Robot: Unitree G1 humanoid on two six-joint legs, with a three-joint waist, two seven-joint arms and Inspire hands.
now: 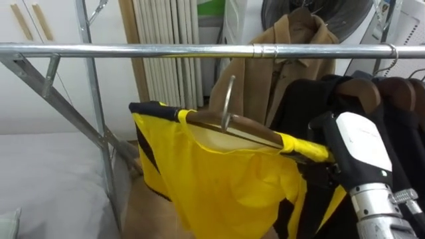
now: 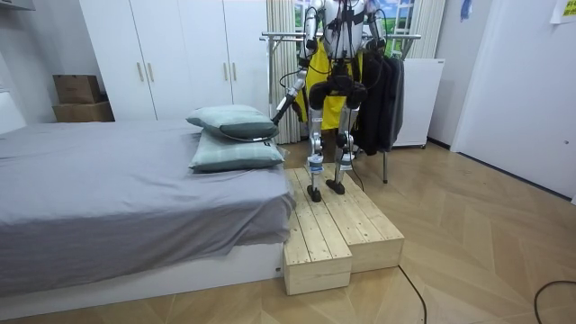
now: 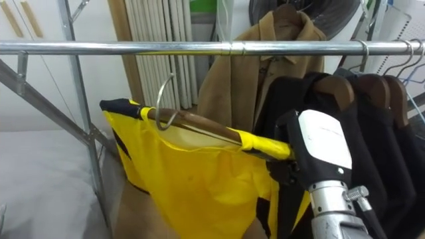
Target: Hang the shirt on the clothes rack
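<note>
A yellow garment with black trim (image 1: 219, 179) hangs on a wooden hanger (image 1: 249, 127), also seen as the hanger (image 3: 199, 123). My right hand (image 1: 317, 172) comes in from the right and is shut on the hanger's right end, partly hidden by cloth. The metal hook (image 1: 228, 103) stands a little below the steel rail (image 1: 166, 50) and does not touch it. In the room view I stand on a wooden platform (image 2: 342, 229) facing the rack, and my left hand (image 2: 274, 115) hangs low toward the bed.
Dark clothes on wooden hangers (image 1: 392, 106) fill the rail's right end, with a tan coat (image 1: 292, 60) behind it. The rack's upright and brace (image 1: 93, 86) stand at left. A grey bed (image 2: 108, 180) with pillows (image 2: 229, 135) lies on the room view's left.
</note>
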